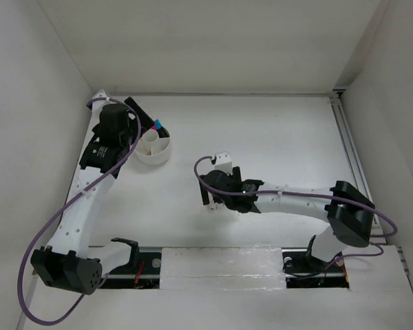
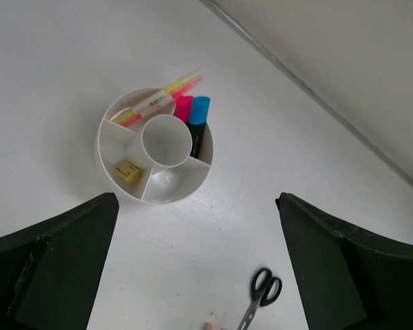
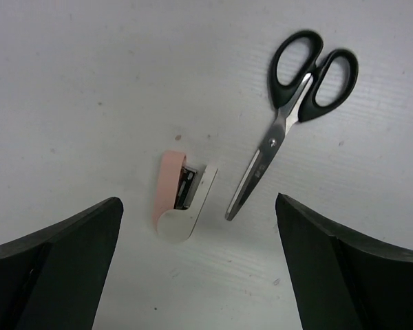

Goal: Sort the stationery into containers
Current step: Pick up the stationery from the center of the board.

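Observation:
The round white tray (image 2: 104, 146) sits on the table and also shows in the top view (image 1: 155, 155). Its wedges hold highlighters with a pink cap (image 2: 184, 108) and a blue cap (image 2: 199, 110), a pink pen with a thin yellow stick (image 2: 155, 103), and a tan eraser (image 2: 126, 171). My left gripper (image 2: 197, 206) is open and empty, high above the tray's near side. Black-handled scissors (image 3: 292, 117) and a white-pink piece (image 3: 179, 199) lie side by side on the table. My right gripper (image 3: 198, 230) is open and empty above them, hiding them in the top view.
White walls enclose the table on the left, back and right. A metal rail (image 1: 347, 148) runs along the right edge. The scissors (image 2: 261, 292) lie some way from the tray, toward the table's middle.

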Controlling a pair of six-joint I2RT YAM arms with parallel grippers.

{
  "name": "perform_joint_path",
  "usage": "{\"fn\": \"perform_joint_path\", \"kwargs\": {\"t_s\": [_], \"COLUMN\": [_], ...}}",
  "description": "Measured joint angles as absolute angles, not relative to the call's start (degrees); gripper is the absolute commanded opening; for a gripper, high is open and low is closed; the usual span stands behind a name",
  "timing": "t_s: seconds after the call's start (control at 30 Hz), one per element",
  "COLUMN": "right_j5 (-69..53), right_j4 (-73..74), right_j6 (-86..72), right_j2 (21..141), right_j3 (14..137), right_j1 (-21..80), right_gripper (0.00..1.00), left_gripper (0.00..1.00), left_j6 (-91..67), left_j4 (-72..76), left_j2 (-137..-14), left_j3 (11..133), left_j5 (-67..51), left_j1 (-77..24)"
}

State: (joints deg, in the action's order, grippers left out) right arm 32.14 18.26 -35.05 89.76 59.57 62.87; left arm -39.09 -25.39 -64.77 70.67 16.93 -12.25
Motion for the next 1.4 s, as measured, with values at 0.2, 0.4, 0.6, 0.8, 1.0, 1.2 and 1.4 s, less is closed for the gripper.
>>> {"fn": "perform_joint_path", "kwargs": {"t_s": [0.2, 0.4, 0.6, 0.8, 1.0, 1.2, 1.4], "right_j5": [33.1, 33.0, 33.0, 32.3, 31.3, 31.3, 31.1], "right_j4": [20.8, 21.0, 21.0, 21.0, 20.4, 19.7, 8.0], "right_j6": [-41.0, -43.7, -44.6, -45.2, -46.1, -45.9, -33.3], "right_j2": [95.2, 98.3, 100.8, 103.5, 104.3, 104.1, 92.6], "right_j3": [59.6, 60.0, 62.0, 62.3, 62.5, 62.1, 52.1], "right_j1": [64.9, 65.4, 66.1, 66.4, 66.5, 66.5, 66.5], "right_gripper": [0.90, 0.81, 0.71, 0.65, 0.22, 0.00, 0.00], "left_gripper": [1.00, 1.00, 1.00, 1.00, 1.00, 1.00, 1.00], "left_j6": [-33.8, -31.6, -30.6, -30.4, -30.4, -30.3, -30.3], "left_j4": [-27.4, -27.6, -27.5, -27.5, -27.4, -26.7, -23.1], "left_j2": [-64.7, -62.4, -62.2, -62.2, -62.2, -62.2, -62.2], "left_j3": [69.9, 67.4, 67.1, 67.1, 67.1, 66.6, 64.8], "left_j5": [11.2, 9.7, 8.3, 7.7, 7.5, 5.1, -7.4], "left_j1": [-12.3, -12.3, -12.3, -12.3, -12.3, -12.3, -12.2]}}
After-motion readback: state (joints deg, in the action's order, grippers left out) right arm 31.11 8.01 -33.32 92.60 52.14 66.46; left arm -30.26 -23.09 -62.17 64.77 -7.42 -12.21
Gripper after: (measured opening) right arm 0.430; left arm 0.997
